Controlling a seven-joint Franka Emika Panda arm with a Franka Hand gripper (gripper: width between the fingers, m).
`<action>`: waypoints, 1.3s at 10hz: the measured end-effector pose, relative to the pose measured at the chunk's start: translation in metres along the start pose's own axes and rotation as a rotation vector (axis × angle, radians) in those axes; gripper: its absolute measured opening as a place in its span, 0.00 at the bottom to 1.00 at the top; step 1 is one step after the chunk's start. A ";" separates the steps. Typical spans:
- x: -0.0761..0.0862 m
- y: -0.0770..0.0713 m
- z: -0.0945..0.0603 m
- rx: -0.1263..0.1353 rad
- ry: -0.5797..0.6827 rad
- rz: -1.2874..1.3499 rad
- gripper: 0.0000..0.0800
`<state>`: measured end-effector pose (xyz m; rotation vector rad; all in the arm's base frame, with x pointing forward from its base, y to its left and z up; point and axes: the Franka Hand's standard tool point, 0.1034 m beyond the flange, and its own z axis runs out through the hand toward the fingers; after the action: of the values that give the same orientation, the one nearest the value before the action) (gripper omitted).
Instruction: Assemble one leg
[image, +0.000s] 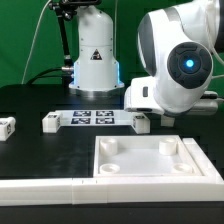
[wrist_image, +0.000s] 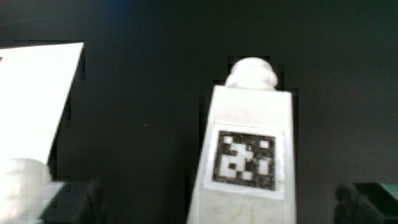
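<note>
The jaws stood wide open and held nothing. The leg (wrist_image: 246, 150) lay between both fingers (wrist_image: 71, 203), touching neither, tag upward on the black tabletop (wrist_image: 151, 120). In the exterior view the marker board (image: 95, 118) lay at 9 o'clock of the arm (image: 180, 70).

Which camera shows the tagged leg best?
The wrist view: the leg runs up the middle of the frame, tag and rounded tip plain. The exterior view shows only small tagged blocks, one at its left edge and one on each side of the marker board, possibly other legs.
</note>
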<state>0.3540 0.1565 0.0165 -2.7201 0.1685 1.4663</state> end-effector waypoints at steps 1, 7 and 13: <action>0.000 0.000 0.005 -0.003 0.000 0.000 0.81; -0.005 0.004 0.024 -0.019 -0.024 0.023 0.67; -0.005 0.004 0.024 -0.019 -0.024 0.023 0.36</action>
<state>0.3305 0.1553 0.0075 -2.7228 0.1863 1.5131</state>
